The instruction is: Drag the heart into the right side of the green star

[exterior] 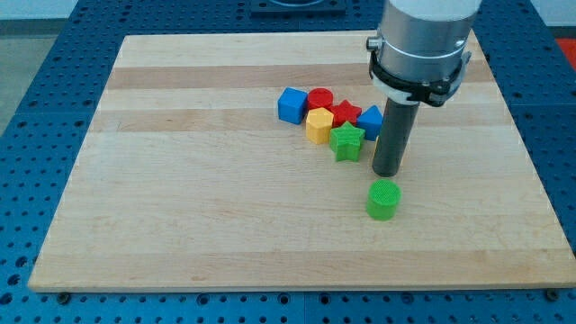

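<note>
The green star [346, 141] lies at the lower edge of a cluster of blocks right of the board's centre. A yellow block [319, 125], which looks like a hexagon, touches the star's upper left. A red star [346, 112] sits just above the green star. My tip [387, 173] rests on the board just right of and slightly below the green star, with a small gap between them. A blue block [370, 120] is partly hidden behind the rod, but its shape is clearly triangular. The tip touches the yellow heart, mostly hidden behind it.
A blue cube [291, 105] and a round red block [319, 97] form the cluster's upper left. A green cylinder [383, 199] stands alone just below my tip. The wooden board [180, 198] lies on a blue perforated table.
</note>
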Robot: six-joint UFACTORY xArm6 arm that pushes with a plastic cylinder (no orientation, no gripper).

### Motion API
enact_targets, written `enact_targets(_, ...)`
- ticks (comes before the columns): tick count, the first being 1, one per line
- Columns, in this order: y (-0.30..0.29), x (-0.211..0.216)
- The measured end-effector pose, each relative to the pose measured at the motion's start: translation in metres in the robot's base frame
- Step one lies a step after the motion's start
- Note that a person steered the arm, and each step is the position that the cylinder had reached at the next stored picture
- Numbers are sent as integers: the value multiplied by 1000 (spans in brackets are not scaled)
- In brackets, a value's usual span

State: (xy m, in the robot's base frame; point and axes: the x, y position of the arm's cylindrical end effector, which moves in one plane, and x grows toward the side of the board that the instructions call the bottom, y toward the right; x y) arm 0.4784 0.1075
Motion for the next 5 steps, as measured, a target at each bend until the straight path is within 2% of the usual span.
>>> enact_targets(3,46,7)
enact_targets(5,50,3)
